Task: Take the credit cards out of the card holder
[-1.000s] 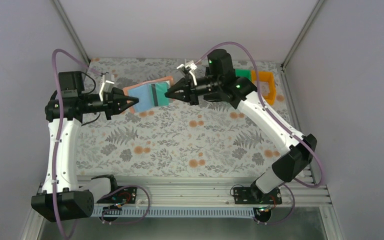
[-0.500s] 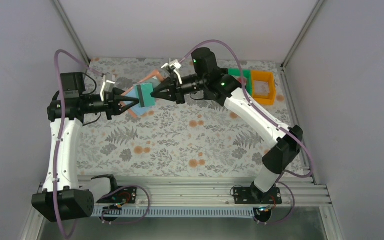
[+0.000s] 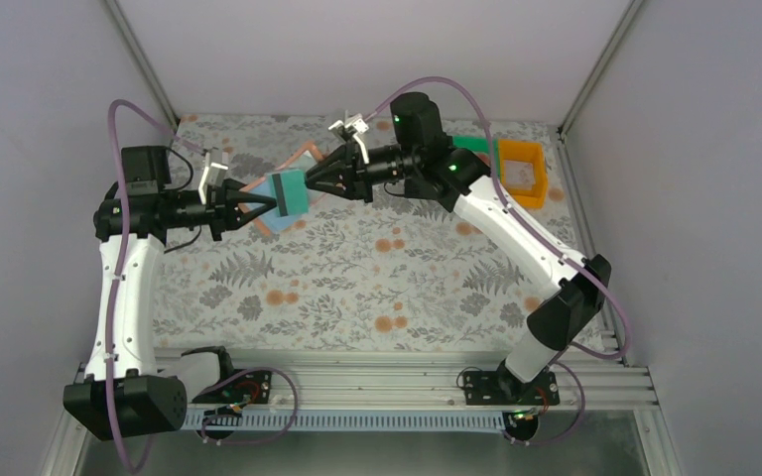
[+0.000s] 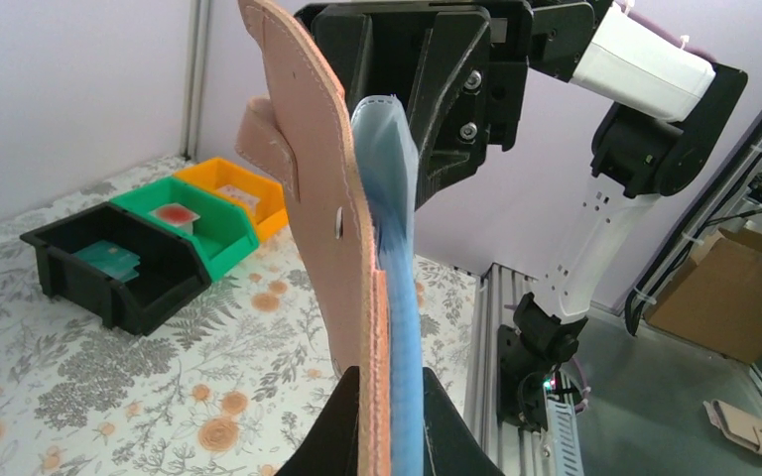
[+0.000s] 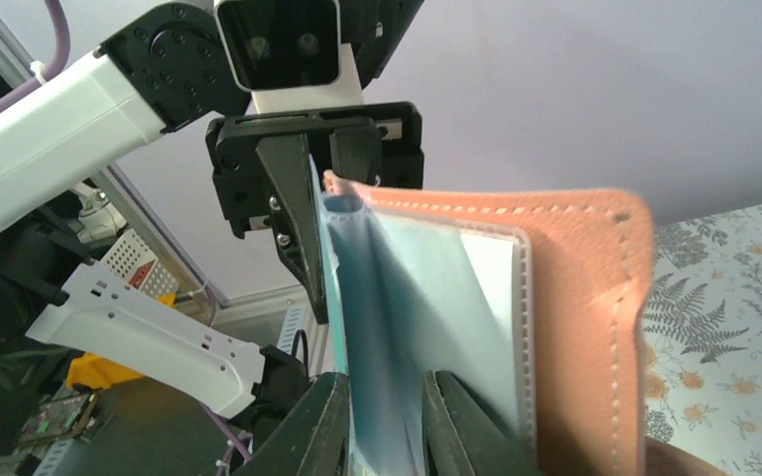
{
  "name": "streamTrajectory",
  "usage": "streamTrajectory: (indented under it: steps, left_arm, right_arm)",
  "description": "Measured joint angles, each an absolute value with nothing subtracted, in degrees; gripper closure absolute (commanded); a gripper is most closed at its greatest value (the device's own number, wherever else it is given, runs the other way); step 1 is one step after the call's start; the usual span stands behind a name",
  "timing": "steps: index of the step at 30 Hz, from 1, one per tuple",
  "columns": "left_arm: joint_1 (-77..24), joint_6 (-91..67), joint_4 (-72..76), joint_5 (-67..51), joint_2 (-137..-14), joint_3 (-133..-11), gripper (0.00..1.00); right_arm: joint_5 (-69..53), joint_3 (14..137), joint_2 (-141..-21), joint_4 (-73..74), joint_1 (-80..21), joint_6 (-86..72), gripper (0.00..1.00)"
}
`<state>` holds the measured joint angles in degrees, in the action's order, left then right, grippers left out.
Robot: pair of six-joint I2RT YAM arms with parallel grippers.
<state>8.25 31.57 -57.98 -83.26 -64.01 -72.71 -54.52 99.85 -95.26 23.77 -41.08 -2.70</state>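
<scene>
The card holder (image 3: 298, 159), salmon outside and light blue inside, hangs in the air between both arms above the back left of the table. My left gripper (image 3: 263, 206) is shut on its lower edge; in the left wrist view the card holder (image 4: 317, 198) stands edge-on, pinched in my left gripper (image 4: 389, 382). A teal credit card (image 3: 288, 191) sticks out of it toward my right gripper (image 3: 308, 183). In the right wrist view my right gripper (image 5: 385, 382) stands slightly open around the teal credit card (image 5: 357, 327) and a blue pocket layer of the card holder (image 5: 585, 297).
A black bin (image 4: 109, 263), a green bin (image 4: 193, 223) and an orange bin (image 3: 519, 167) stand in a row at the back right of the flowered table (image 3: 357, 288). The black and green bins each hold a small card-like thing.
My right gripper has moved left toward the left one, and the card holder has folded up between them. The right jaws, shut on the teal card before, now stand slightly apart.
</scene>
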Motion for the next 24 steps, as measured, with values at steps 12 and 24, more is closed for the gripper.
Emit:
streamTrajectory:
  steps: [12,24]
  left_arm:
    - [8.25,32.40,-58.94,-83.44,-64.01,-72.71,0.98]
    - [8.25,34.52,-61.23,-83.42,-64.01,-72.73,0.98]
  right_arm:
    - [-52.05,99.85,-95.13,22.96,-41.85,-2.96,0.71]
    - [-50.74,99.88,-95.70,22.90,-42.76,-3.20,0.85]
